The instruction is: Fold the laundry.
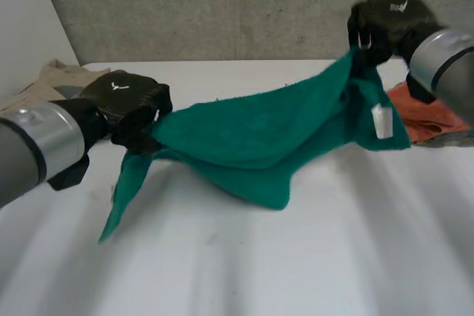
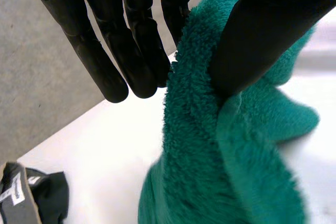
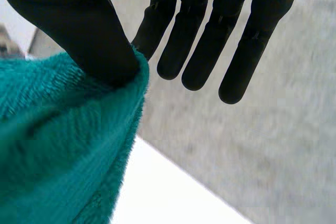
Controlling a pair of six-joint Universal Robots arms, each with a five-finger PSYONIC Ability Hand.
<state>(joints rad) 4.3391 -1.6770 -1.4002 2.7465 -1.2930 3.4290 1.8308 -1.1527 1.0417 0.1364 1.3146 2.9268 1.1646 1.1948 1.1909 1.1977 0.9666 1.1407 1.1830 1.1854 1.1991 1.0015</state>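
The orange cloth [image 1: 433, 120] beside the right hand [image 1: 385, 24] is partly hidden by the green towel [image 1: 252, 138]; the beige garment [image 1: 52, 79] behind the left hand [image 1: 126, 101], by the left arm [image 1: 37, 146]. The towel's white tag [image 1: 382, 121] is too blurred to be read.

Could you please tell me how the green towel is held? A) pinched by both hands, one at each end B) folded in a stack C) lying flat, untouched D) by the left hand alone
A: the left hand and the right hand each pinch an end of the green towel, which sags between them.
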